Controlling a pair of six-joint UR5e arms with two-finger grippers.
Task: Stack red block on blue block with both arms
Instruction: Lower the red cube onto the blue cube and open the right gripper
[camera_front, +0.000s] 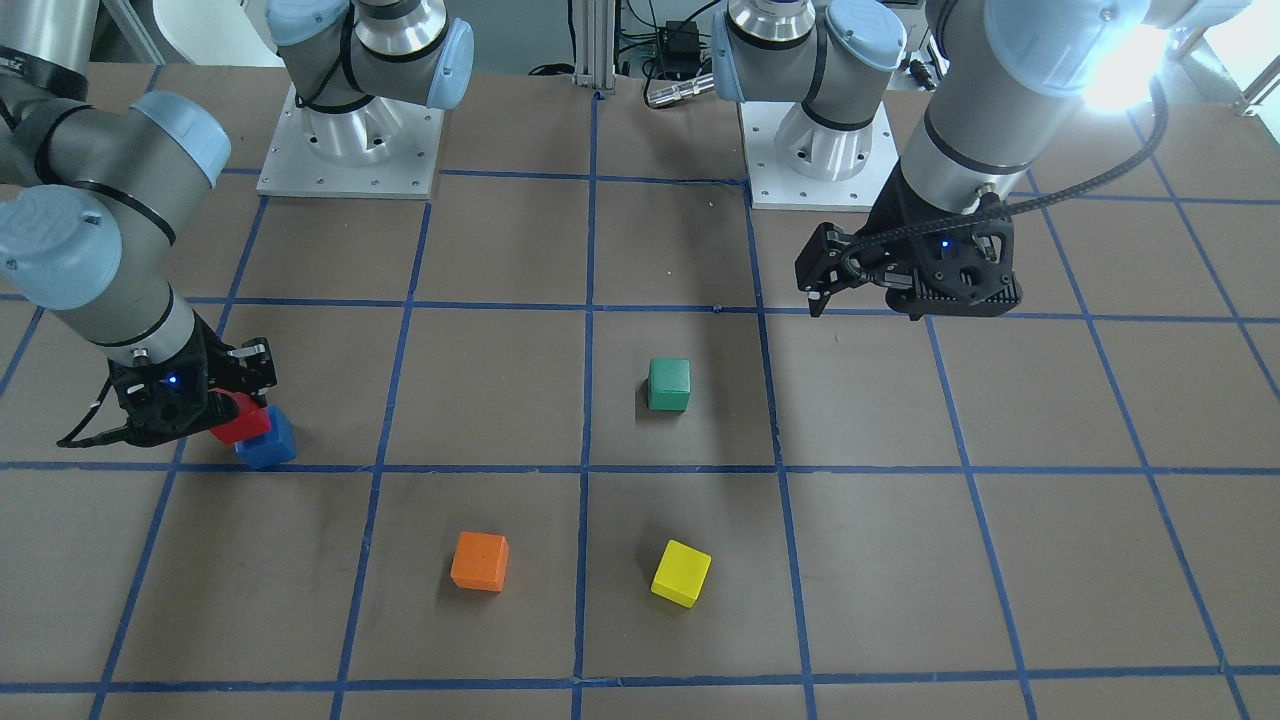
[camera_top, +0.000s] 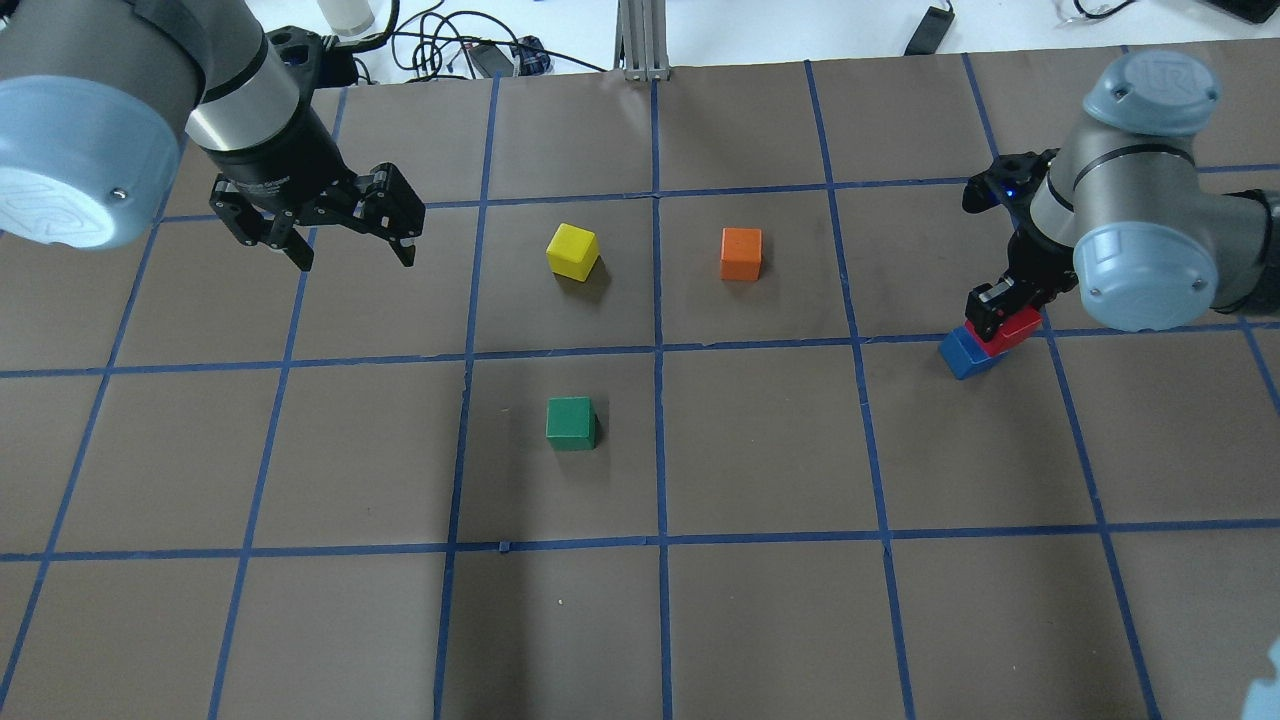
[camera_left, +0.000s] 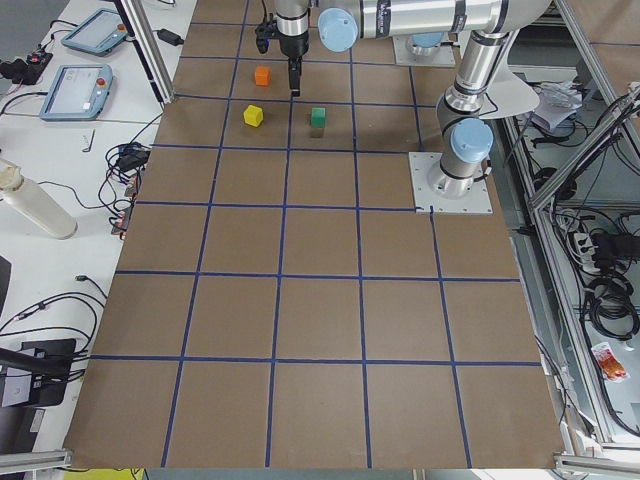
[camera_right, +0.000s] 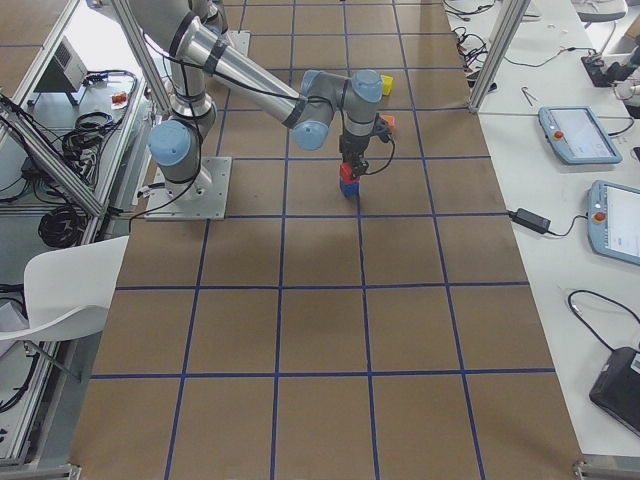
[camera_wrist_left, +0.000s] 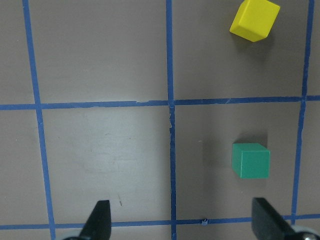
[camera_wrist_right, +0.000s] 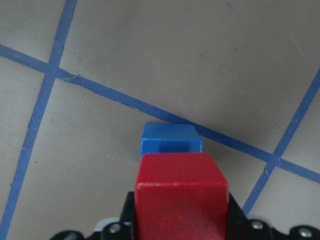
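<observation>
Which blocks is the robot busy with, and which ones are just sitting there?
In the job: red block, held by the right gripper; blue block below it; left gripper, open and empty.
Just lying about: green block; yellow block; orange block.

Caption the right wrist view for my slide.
Right gripper holding the red block over the blue block, near a blue tape line.
</observation>
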